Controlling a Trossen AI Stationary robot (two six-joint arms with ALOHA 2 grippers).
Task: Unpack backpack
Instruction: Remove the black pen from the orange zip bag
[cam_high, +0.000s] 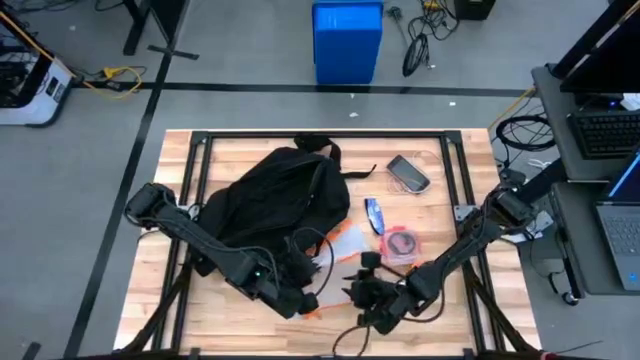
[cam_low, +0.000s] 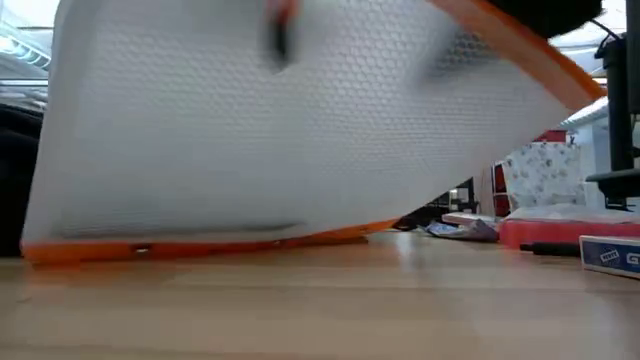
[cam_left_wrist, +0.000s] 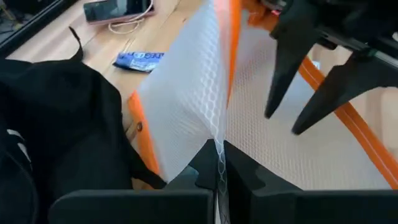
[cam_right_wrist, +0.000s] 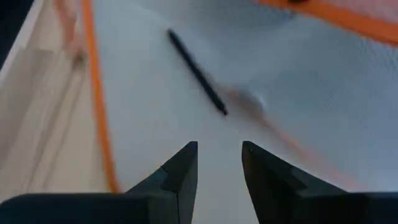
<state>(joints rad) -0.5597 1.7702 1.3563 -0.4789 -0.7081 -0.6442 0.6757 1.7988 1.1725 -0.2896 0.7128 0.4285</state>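
My left tool (cam_left_wrist: 219, 177) pinched the white mesh pouch (cam_left_wrist: 186, 99) by its edge beside the backpack (cam_high: 270, 195) — my right tool (cam_right_wrist: 219, 165) hovered released over it, above the counter (cam_high: 440, 200).

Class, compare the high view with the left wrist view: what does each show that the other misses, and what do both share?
Only the high view shows the whole table, the red round item in a clear wrapper and the blue box on the floor.

Only the left wrist view shows the left gripper shut on the white mesh pouch and the right gripper open over it.

Both show the backpack, the phone and the blue packet.
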